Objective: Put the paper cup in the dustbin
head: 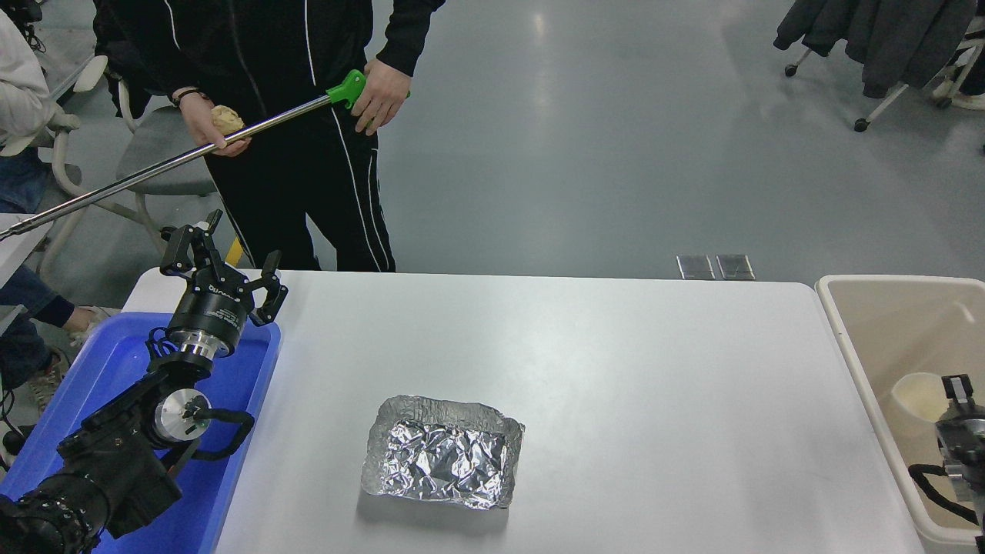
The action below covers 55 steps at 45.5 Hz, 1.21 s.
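The paper cup (916, 398) is a small cream-white cup over the inside of the beige dustbin (839, 323) at the table's right end. My right gripper (945, 394) comes in from the right edge and is shut on the cup, with one black finger (956, 387) showing against the cup's right side. The other finger is hidden behind the cup. My left arm is parked at the lower left, its gripper (223, 261) open and empty above the blue tray.
A crinkled silver foil tray (442, 452) lies at the table's front middle. A blue plastic tray (115, 362) stands at the left edge. A person at the far left holds a long metal grabber stick (231, 138) with a green handle and a beige lump.
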Each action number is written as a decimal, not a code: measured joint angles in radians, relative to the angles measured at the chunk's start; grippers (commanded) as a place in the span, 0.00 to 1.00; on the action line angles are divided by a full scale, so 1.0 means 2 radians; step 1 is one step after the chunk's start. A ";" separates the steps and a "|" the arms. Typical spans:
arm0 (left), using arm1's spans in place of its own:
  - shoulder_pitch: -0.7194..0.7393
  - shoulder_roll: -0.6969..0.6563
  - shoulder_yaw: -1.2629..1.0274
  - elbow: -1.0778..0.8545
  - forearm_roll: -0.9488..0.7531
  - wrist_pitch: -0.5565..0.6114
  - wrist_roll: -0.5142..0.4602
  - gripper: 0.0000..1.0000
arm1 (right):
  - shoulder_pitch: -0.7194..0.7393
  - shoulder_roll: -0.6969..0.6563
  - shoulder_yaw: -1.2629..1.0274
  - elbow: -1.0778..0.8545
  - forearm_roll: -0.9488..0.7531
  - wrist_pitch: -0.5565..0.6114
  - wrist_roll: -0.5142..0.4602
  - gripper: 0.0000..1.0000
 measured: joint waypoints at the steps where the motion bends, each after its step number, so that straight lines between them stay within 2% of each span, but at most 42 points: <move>1: 0.000 0.000 0.000 0.000 0.000 0.000 0.000 1.00 | 0.003 -0.001 0.000 0.001 0.000 0.000 0.000 0.99; 18: 0.000 0.000 0.000 0.000 0.000 0.000 0.000 1.00 | 0.109 -0.051 0.030 0.086 0.001 0.001 0.000 0.99; 34: 0.000 0.000 0.000 0.000 0.000 0.000 0.000 1.00 | 0.221 -0.070 0.174 0.203 0.004 0.000 0.014 0.99; 39: 0.000 0.000 0.000 0.000 0.000 0.000 0.000 1.00 | 0.232 -0.070 0.220 0.245 0.003 0.000 0.040 0.99; 45: 0.000 0.000 0.000 0.000 0.000 0.000 0.000 1.00 | 0.229 -0.066 0.269 0.296 -0.003 0.001 0.094 0.99; 55: 0.000 0.000 0.000 0.000 0.000 0.000 0.000 1.00 | 0.191 -0.045 0.337 0.341 -0.028 0.002 0.176 0.99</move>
